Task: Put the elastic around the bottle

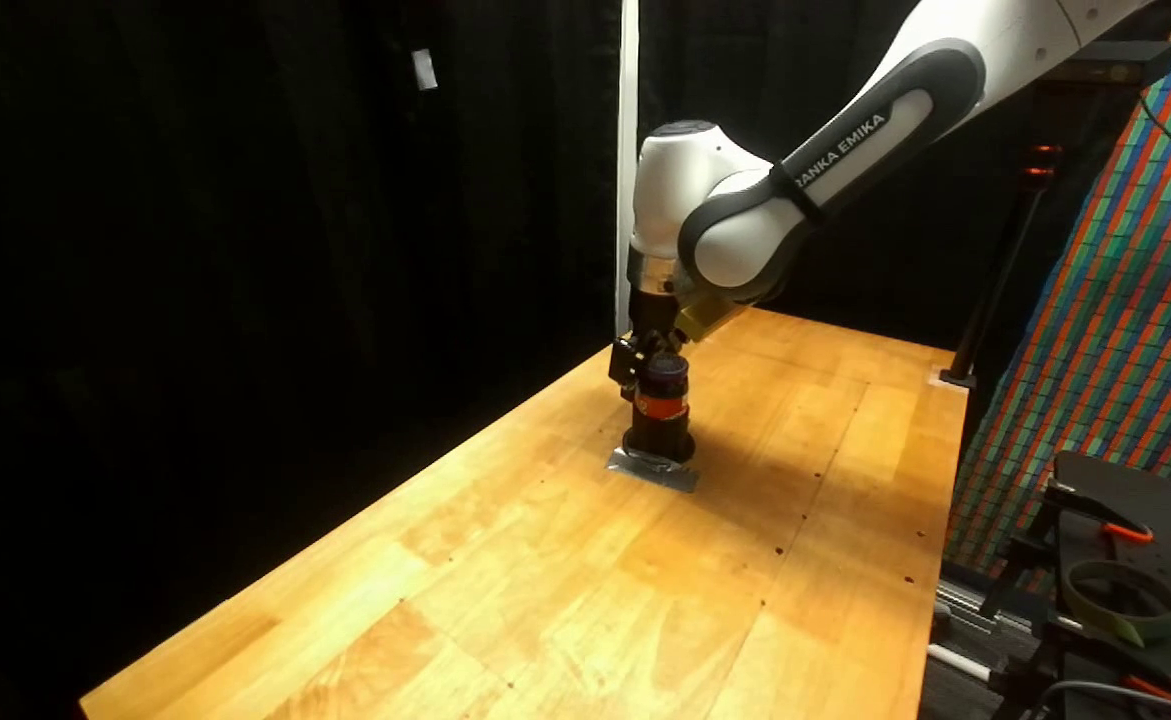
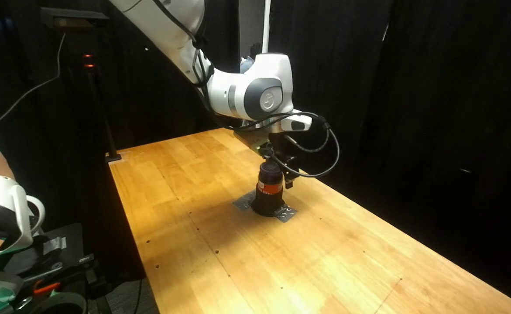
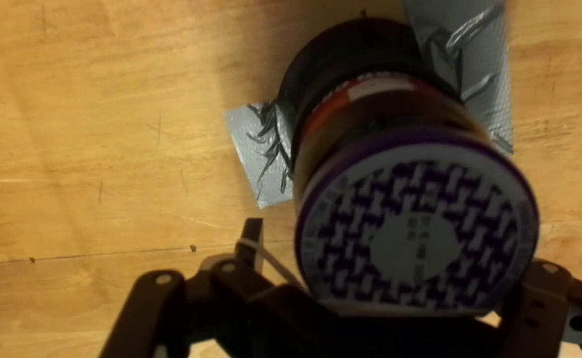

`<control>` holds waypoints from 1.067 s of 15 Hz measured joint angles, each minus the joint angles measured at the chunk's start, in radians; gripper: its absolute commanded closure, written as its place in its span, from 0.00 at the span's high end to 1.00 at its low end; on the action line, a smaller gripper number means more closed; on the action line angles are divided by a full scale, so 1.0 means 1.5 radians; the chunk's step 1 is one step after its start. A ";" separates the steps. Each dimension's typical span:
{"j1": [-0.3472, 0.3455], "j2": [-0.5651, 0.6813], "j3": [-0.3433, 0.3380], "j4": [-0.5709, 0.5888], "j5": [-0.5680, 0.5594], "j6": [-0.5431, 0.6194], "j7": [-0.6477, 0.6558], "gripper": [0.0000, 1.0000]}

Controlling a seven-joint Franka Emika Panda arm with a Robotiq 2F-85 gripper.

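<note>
The bottle [image 1: 662, 400] stands upright on the wooden table, dark with an orange-red band; it also shows in an exterior view [image 2: 269, 185]. In the wrist view its purple-and-white patterned lid [image 3: 417, 233] fills much of the picture. My gripper [image 3: 387, 263] is open, its fingers wide apart at the lid's near side. The left finger shows beside the lid; the right fingertip is hidden by the lid. The elastic [image 3: 276, 261], a thin pale band, loops over the left finger and runs to the lid's edge. Its far part is hidden. In both exterior views the elastic cannot be made out.
Grey tape [image 3: 474, 64] fixes the bottle's dark base to the table [image 1: 585, 590]. A second tape piece [image 3: 263, 154] lies at its other side. A dark post [image 2: 102, 117] stands at a table corner. A black cart with a tape roll [image 1: 1120, 600] stands beside the table.
</note>
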 measured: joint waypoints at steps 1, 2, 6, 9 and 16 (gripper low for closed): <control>-0.005 -0.002 0.010 0.000 0.012 -0.020 -0.012 1.00; -0.012 -0.005 0.020 0.000 0.026 -0.039 -0.027 1.00; -0.041 -0.035 0.044 -0.009 0.065 -0.091 -0.069 1.00; -0.059 -0.071 0.055 -0.041 0.095 -0.098 -0.089 1.00; -0.097 -0.138 0.077 -0.136 0.182 -0.092 -0.150 1.00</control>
